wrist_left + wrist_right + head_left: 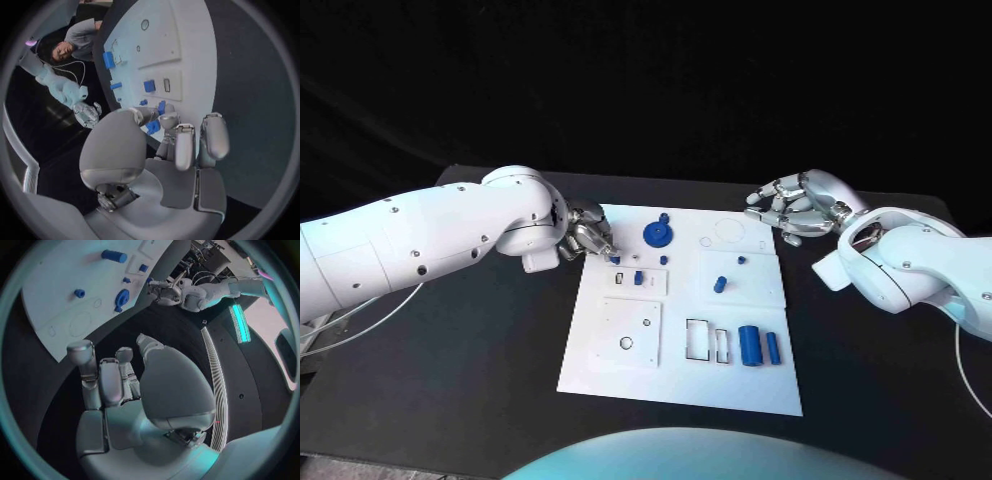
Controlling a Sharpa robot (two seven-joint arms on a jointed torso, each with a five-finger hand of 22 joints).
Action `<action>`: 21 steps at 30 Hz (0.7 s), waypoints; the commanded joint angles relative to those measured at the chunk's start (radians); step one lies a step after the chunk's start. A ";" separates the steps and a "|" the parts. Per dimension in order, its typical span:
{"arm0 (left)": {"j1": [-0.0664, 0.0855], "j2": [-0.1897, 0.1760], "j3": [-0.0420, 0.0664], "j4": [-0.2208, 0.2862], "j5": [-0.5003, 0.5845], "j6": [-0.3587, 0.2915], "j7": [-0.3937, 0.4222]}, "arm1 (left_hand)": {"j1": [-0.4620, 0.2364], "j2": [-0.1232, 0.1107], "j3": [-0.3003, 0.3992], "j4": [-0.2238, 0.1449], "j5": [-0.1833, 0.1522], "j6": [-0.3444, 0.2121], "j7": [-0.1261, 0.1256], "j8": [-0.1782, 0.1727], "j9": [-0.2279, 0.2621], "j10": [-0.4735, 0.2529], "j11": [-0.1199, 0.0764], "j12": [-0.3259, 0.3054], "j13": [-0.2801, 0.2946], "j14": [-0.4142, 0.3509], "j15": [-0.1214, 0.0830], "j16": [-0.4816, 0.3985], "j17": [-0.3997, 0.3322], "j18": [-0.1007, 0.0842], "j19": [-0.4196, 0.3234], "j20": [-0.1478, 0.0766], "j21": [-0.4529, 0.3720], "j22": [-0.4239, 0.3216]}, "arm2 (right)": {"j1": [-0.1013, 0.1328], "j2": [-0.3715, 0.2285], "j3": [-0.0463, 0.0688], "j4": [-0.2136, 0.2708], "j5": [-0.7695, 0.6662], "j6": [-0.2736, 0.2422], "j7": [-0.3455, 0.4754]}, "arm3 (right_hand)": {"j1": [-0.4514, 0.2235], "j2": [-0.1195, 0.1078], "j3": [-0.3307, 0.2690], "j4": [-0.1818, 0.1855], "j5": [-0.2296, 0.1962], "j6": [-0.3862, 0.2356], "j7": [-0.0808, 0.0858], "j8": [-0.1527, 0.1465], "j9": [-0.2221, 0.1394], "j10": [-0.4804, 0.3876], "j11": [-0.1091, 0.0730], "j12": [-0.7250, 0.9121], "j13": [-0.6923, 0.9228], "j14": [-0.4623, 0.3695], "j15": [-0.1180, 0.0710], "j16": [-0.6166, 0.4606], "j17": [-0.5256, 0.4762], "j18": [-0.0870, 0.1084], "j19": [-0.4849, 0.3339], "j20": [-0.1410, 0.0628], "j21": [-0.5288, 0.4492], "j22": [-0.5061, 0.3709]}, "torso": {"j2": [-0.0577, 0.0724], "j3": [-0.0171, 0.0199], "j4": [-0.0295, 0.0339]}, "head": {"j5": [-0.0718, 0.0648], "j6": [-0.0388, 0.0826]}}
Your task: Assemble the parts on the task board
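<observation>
I count one white task board lying in the middle of the black table, and on it I make out eight blue parts. Two are cylinders lying side by side near the board's right edge, a thick one and a thinner one. One is a round disc-shaped part near the far edge. Two are small pegs in the board's middle right area, and there are two tiny pieces near the left centre.

My left hand sits at the board's far left corner, fingers curled toward a small blue part; I cannot tell whether it grips it. My right hand hovers off the far right corner, fingers loosely apart, holding nothing.
</observation>
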 commanded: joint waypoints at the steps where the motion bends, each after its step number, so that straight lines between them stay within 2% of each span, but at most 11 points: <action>1: -0.009 -0.015 0.000 0.040 -0.078 -0.069 0.017 | -0.014 -0.003 0.150 -0.142 0.002 0.007 -0.011 0.007 0.036 0.013 -0.002 0.007 0.005 0.076 -0.007 0.006 0.159 -0.011 0.010 0.001 0.006 0.007 | -0.001 0.000 0.000 -0.001 -0.005 0.006 0.008 | -0.005 0.001 -0.002 -0.003 0.006 -0.006 -0.003 0.004 0.000 -0.004 -0.003 -0.004 -0.003 -0.007 0.003 -0.004 -0.001 0.018 -0.008 0.000 -0.005 -0.003 | 0.001 0.0002 0.0000 | 0.002 -0.001; 5: -0.021 -0.031 0.000 0.079 -0.123 -0.099 0.020 | -0.022 -0.010 0.165 -0.148 0.003 0.011 -0.014 0.013 0.034 0.024 -0.005 0.016 0.015 0.078 -0.010 0.010 0.165 -0.014 0.020 -0.001 0.013 0.021 | -0.001 0.000 0.000 -0.001 -0.005 0.006 0.009 | -0.005 0.001 -0.002 -0.003 0.006 -0.006 -0.003 0.004 0.000 -0.004 -0.003 -0.004 -0.003 -0.007 0.003 -0.004 -0.001 0.018 -0.008 0.000 -0.005 -0.003 | 0.001 -0.0005 0.0000 | 0.005 -0.001; 11: -0.033 -0.038 0.000 0.101 -0.171 -0.109 0.011 | -0.030 -0.015 0.180 -0.152 0.003 0.014 -0.016 0.018 0.033 0.032 -0.007 0.022 0.021 0.080 -0.012 0.013 0.171 -0.018 0.032 -0.003 0.021 0.040 | -0.001 0.001 0.000 -0.002 -0.005 0.006 0.009 | -0.005 0.001 -0.002 -0.003 0.006 -0.006 -0.003 0.004 0.000 -0.004 -0.003 -0.004 -0.003 -0.007 0.003 -0.004 -0.001 0.018 -0.008 0.000 -0.005 -0.003 | 0.002 -0.0009 -0.0015 | 0.007 -0.001; 21: -0.041 -0.036 0.000 0.116 -0.206 -0.093 0.001 | -0.034 -0.015 0.187 -0.154 0.002 0.015 -0.017 0.020 0.032 0.034 -0.008 0.025 0.024 0.080 -0.013 0.013 0.172 -0.018 0.033 -0.003 0.022 0.040 | -0.001 0.001 0.000 -0.001 -0.005 0.007 0.009 | -0.005 0.001 -0.002 -0.003 0.006 -0.006 -0.003 0.004 0.000 -0.004 -0.003 -0.004 -0.003 -0.007 0.003 -0.004 -0.001 0.018 -0.008 0.000 -0.005 -0.003 | 0.003 -0.0006 -0.0035 | 0.010 -0.003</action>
